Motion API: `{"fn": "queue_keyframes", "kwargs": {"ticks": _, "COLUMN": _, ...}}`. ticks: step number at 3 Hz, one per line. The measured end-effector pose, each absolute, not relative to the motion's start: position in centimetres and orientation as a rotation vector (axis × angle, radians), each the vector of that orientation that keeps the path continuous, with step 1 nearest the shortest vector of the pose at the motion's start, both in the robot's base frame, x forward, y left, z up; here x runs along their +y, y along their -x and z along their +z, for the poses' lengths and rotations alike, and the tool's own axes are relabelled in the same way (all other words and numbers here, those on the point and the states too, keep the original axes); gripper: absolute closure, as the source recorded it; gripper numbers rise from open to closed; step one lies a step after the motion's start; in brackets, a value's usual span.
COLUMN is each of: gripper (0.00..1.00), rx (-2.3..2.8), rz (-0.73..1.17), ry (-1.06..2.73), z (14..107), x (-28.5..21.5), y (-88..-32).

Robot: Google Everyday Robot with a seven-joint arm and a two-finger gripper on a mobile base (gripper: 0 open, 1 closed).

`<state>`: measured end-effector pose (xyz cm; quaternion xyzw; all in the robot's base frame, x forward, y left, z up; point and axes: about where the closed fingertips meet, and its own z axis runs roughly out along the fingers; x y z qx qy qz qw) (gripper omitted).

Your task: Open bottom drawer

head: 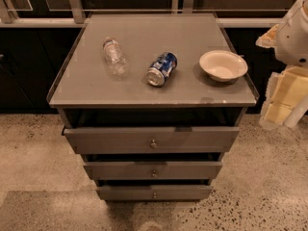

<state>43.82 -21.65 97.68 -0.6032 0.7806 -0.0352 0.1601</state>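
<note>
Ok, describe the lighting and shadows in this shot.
Camera view: warm, seemingly overhead light; the bowl, can and bottle cast short soft shadows on the cabinet top; the gap above the dim bottom drawer is black; the gripper, at the right edge beside the cabinet, looks washed out.

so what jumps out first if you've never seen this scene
The grey cabinet fills the middle, three knobbed drawers stacked down its front, the bottom drawer lowest. On top lie a clear bottle and a blue can beside a white bowl; the end effector hangs at the right edge.
</note>
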Motion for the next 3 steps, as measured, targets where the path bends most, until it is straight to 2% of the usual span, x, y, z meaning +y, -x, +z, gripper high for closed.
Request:
{"fn": "queue_keyframes", "kwargs": {"ticks": 2, "gripper": 0.00, "rx": 2.193, "rz": -0.043, "ry": 1.680, "z": 96.1, "x": -22.3, "y": -42.3}}
{"fn": "queue_keyframes", "kwargs": {"ticks": 3, "gripper": 0.00, "rx": 2.106, "rz": 0.020, "ry": 1.598, "z": 94.4, "x": -20.7, "y": -38.6}}
